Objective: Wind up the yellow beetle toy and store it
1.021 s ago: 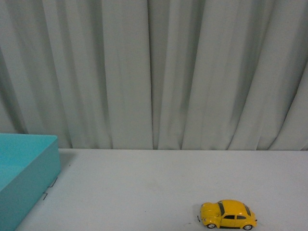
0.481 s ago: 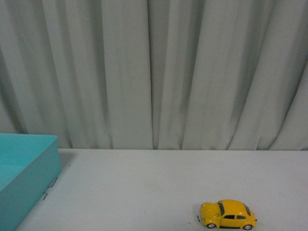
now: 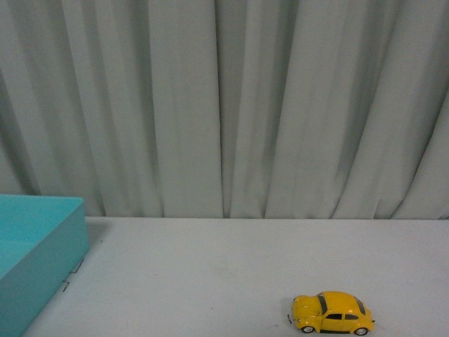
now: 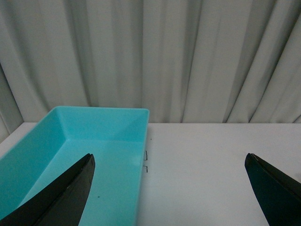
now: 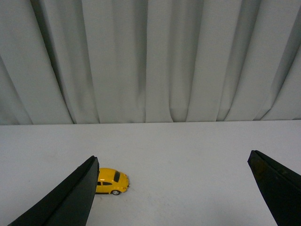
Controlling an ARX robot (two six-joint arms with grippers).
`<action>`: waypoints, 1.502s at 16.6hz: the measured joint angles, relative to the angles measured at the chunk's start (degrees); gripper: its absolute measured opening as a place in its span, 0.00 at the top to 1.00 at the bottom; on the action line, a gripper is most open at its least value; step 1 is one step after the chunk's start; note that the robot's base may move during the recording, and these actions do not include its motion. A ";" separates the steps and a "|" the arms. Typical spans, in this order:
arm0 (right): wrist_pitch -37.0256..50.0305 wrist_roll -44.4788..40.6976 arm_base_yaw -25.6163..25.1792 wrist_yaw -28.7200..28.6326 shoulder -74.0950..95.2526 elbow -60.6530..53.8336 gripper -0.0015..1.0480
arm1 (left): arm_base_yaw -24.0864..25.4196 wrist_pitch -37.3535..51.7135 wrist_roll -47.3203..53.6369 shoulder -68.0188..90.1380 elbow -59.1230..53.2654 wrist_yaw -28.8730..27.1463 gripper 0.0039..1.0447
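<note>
The yellow beetle toy stands on its wheels on the white table near the front right, side-on to the front camera. In the right wrist view the yellow beetle toy shows partly behind one dark finger; my right gripper is open and well short of it, holding nothing. A turquoise bin sits at the table's left edge. My left gripper is open beside the turquoise bin, one finger over the bin, nothing between the fingers. Neither arm shows in the front view.
A grey-white pleated curtain hangs behind the table's back edge. Two small black marks lie on the tabletop next to the bin's right wall. White tabletop stretches between bin and toy.
</note>
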 joint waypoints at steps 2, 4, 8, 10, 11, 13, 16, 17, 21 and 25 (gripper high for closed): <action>0.00 0.00 0.00 0.02 0.00 0.00 0.07 | 0.00 0.00 0.00 0.00 0.00 0.00 0.06; 0.00 0.00 0.00 0.00 0.00 0.00 0.07 | 0.00 0.00 0.00 0.00 0.00 0.00 0.06; -4.98 10.12 -12.61 -5.92 17.18 5.33 0.07 | 0.00 0.04 0.00 0.00 0.00 0.09 0.06; 13.22 11.65 -29.51 -16.79 37.16 8.04 0.07 | 0.00 0.02 0.00 0.00 0.00 0.02 0.06; 20.35 11.43 -33.55 -19.26 45.70 10.82 0.07 | 0.00 0.04 -0.02 0.00 0.00 -0.11 0.06; 32.09 10.80 -34.38 -21.16 60.78 16.57 0.07 | 0.00 -0.02 0.00 0.00 0.00 -0.04 0.06; 43.69 7.26 -23.82 -29.20 85.72 32.46 0.07 | 0.00 0.00 0.00 0.00 0.00 -0.02 0.06; 44.94 5.75 -20.83 -33.48 90.73 37.53 0.07 | 0.00 0.00 0.00 0.00 0.00 0.00 0.06; 19.93 -18.12 -10.95 -55.74 102.18 55.82 0.07 | 0.00 0.00 0.00 0.00 0.00 0.00 0.06; -15.76 -56.63 -6.58 -55.41 108.56 67.36 0.07 | 0.00 0.00 0.00 0.00 0.00 -0.02 0.06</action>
